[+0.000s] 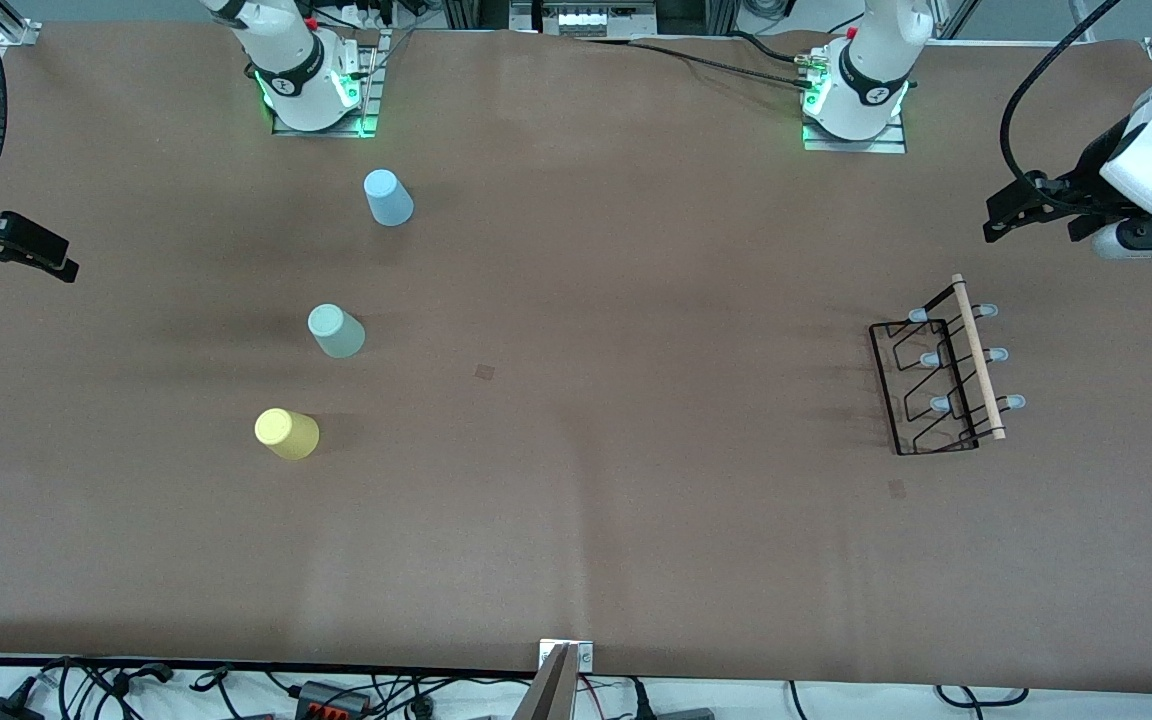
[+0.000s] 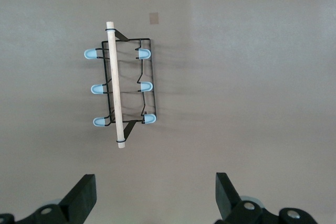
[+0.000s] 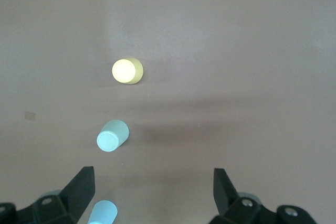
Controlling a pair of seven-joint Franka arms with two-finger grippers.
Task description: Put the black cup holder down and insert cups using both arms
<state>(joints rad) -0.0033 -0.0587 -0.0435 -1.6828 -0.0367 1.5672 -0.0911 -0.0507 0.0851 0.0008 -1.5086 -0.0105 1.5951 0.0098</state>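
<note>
My left gripper [image 2: 155, 192] hangs wide open above the black cup holder [image 1: 944, 372], ready to take it; my right gripper [image 3: 152, 192], equally spread, waits over the three upturned cups [image 1: 336, 331] on the desk [image 1: 616, 520].

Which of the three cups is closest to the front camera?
The yellow cup. It sits lowest in the front view, nearer than the grey-green cup, while the light blue cup is closest to the robot bases.

Arms [image 1: 871, 85]: white shells, black joint rings, black cables, green-lit bases; hands [image 1: 1011, 215] black, two-fingered.
</note>
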